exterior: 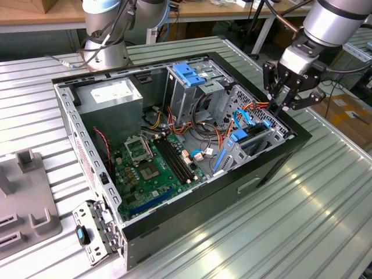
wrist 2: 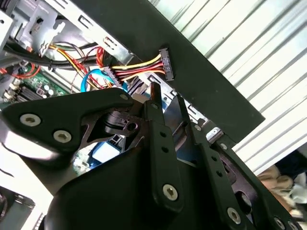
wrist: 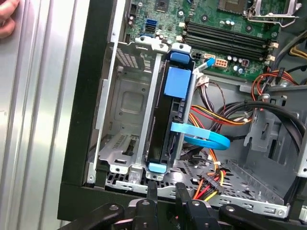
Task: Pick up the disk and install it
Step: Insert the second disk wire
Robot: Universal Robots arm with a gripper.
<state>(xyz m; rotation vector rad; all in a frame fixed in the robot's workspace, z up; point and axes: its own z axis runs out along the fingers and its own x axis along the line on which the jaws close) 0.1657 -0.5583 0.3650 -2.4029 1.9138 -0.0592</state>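
A robotics lab: workbenches (exterior: 174, 9), ribbed metal table (exterior: 325, 197).

The arm reaches down, end effector (exterior: 283, 100) pointing downward — fingers nearly together, empty.

Light was bright, even and diffuse. In the exterior view the ribbed metal table (exterior: 325, 192) gave pale glare, and the computer case (exterior: 261, 168) interior stayed readable with soft shadows. In the second wrist view the gripper (wrist 2: 165, 103) loomed dark but sharp, with the upper right washed out.
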